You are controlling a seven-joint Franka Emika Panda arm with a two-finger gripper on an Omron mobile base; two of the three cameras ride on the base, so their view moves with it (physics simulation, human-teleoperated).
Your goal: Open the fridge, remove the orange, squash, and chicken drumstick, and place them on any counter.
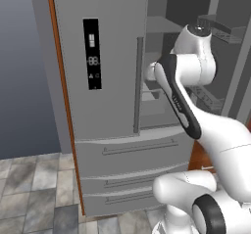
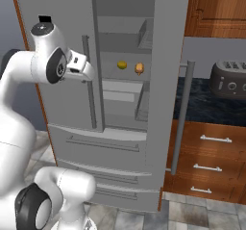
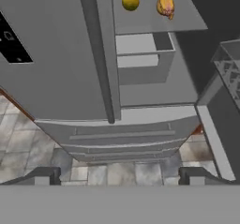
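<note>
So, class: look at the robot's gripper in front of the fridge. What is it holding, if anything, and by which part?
Nothing is held. The gripper is open, with bare floor between its fingertips, and stands back from the fridge; the chicken drumstick lies on its shelf.

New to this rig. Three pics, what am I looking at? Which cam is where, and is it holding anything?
It is a rendered kitchen with a white robot arm on a driving base, facing a tall grey fridge. Two pictures come from cameras on the base, one behind the arm on its left, one on its right, so they show the same scene from two sides. The third is from a camera on the hand, looking along the gripper; the two dark tips at the bottom are its jaws, spread wide with nothing between them. The fridge's right door is swung open, the left one shut. On a shelf inside lie a small yellow ball and, beside it, a golden-brown chicken drumstick. Right of the fridge a black counter carries a toaster.
</note>
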